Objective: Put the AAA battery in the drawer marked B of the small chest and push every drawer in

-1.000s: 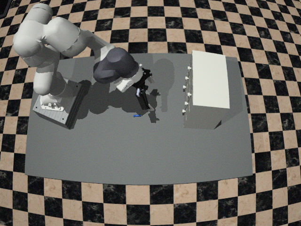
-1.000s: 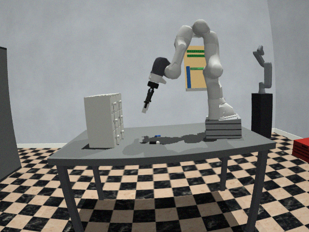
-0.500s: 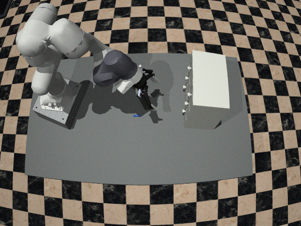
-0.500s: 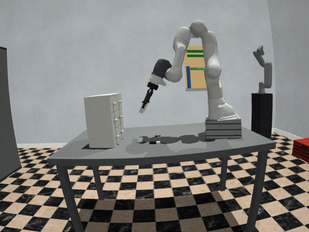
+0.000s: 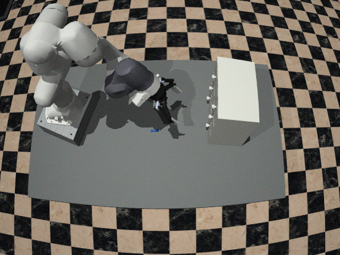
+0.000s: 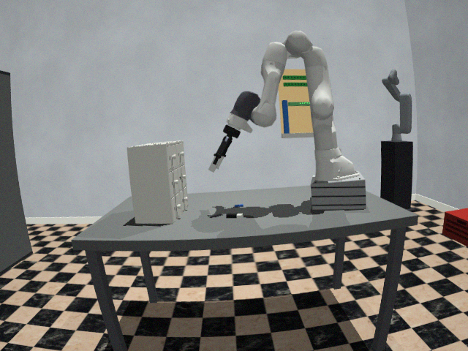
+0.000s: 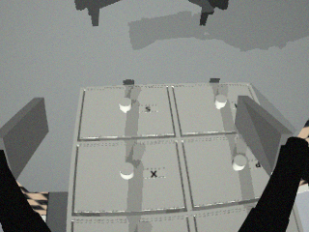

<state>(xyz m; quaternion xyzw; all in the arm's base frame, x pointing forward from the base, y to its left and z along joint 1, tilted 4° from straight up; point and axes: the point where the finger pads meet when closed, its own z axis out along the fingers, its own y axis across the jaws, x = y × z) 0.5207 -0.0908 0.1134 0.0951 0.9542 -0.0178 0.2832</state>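
1. I am holding my claw (image 6: 214, 166) spread wide in the air, gripping nothing, tilted toward the chest (image 6: 155, 181).
2. The wrist view is showing the chest's drawer fronts (image 7: 126, 118) and white knobs (image 7: 126, 170), all flush.
3. The blue AAA battery (image 5: 154, 130) is lying on the grey table (image 5: 137, 175), well apart from the chest, below and behind my fingers.

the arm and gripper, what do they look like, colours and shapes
The arm is made of bulky, rounded, glossy white links, with one dark grey-purple rounded wrist segment and a white collar below it. The gripper is slim and black, with pale flat finger pads. No cables or markings show. It stands on a grey ribbed block.
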